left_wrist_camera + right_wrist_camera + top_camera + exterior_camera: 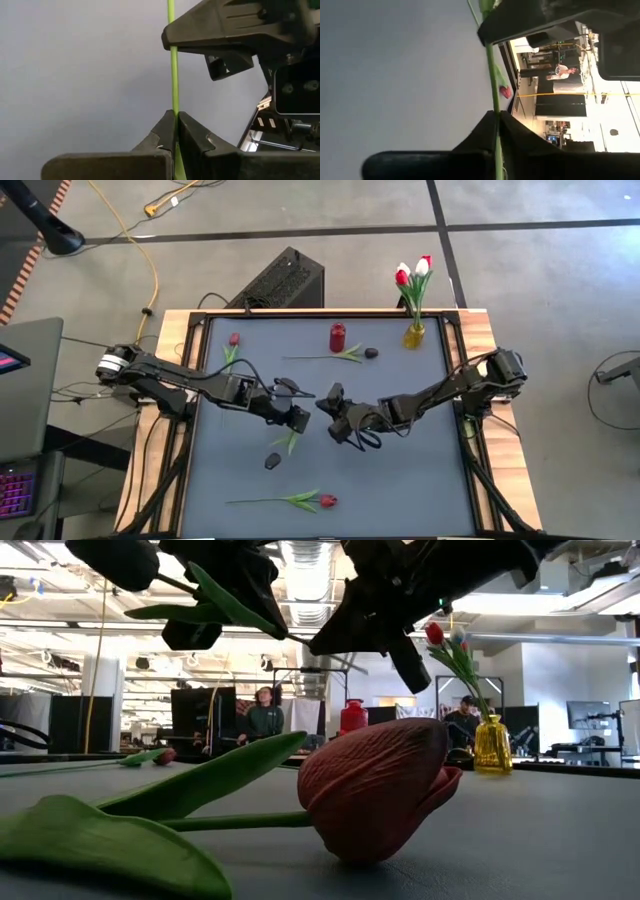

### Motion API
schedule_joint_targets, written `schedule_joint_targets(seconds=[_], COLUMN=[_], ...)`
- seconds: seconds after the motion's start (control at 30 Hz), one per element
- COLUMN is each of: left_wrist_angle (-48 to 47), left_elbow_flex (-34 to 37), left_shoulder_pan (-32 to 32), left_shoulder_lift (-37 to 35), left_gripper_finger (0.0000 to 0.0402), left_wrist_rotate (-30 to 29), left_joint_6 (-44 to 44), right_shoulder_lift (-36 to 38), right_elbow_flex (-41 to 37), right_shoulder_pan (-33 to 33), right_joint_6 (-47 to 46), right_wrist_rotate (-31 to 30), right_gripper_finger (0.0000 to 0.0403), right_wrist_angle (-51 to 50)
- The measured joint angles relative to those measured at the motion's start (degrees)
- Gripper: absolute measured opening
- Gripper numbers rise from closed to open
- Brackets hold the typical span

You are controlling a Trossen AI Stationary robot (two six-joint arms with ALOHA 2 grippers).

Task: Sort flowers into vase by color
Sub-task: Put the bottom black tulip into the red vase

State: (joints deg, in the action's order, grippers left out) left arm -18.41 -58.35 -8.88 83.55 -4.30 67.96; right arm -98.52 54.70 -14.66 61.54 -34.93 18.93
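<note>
Both grippers, left (300,420) and right (335,402), pinch one dark tulip's stem (173,75) mid-frame above the table (420,470).

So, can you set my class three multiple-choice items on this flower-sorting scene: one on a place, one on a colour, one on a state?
1. Where does the yellow vase stand?
A. At the middle of the mat
B. Near a corner of the mat, on the right arm's side
C. On the floor

2. What colours are the flower heads in it?
A. Red and white
B. All dark
C. All yellow

3. What holds the raised green stem?
A. Nothing, it lies flat
B. The left gripper alone
C. Both the left gripper and the right gripper

Answers:
1 B: the high view shows it at the mat's corner beside the right arm.
2 A: red and white heads show above the vase.
3 C: each wrist view shows that arm's fingers shut on the stem.
</note>
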Motion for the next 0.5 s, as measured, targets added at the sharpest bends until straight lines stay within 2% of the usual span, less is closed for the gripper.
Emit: schedule_joint_targets(seconds=[0.1, 0.5], left_wrist_angle=[0.07, 3.07], left_elbow_flex=[0.0, 0.0], left_shoulder_pan=[0.0, 2.96], left_shoulder_lift=[0.0, -2.36], left_gripper_finger=[0.0, 0.0057], left_wrist_rotate=[0.05, -0.47], left_joint_6=[-0.15, -13.76], right_shoulder_lift=[0.0, 0.17], right_elbow_flex=[0.0, 0.0], right_shoulder_pan=[-0.11, -2.84], right_joint_6=[0.0, -3.3], right_wrist_rotate=[0.87, 10.45], right_gripper_finger=[0.0017, 0.0018], right_wrist_angle=[-1.14, -2.65])
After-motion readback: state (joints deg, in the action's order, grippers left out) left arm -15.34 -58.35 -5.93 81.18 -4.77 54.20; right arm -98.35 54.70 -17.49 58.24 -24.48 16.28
